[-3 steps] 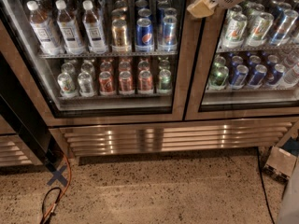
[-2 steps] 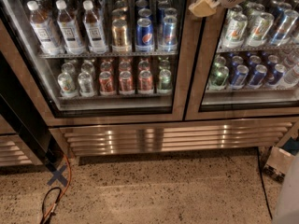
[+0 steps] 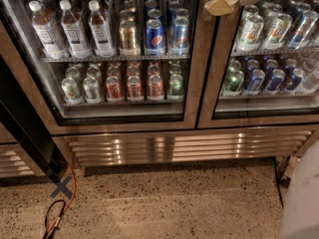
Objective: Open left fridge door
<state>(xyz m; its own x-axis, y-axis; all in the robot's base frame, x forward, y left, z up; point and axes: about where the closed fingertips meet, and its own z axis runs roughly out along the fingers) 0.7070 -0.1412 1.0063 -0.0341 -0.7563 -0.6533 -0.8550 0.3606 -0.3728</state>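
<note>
Where the gripper point(image 3: 220, 4), state unclear, hangs by its frame, the left fridge door point(image 3: 193, 73) shows bottles point(image 3: 75, 30) and cans point(image 3: 154, 35).

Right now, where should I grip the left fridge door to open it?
Likely the left fridge door by its right frame edge at the centre seam: no handle shows, and both doors meet there. The gripper hangs high beside that seam, so come from the front-right.

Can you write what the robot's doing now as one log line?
left door: shut | gripper: high up, by left door's right edge | step: not opened yet
</note>
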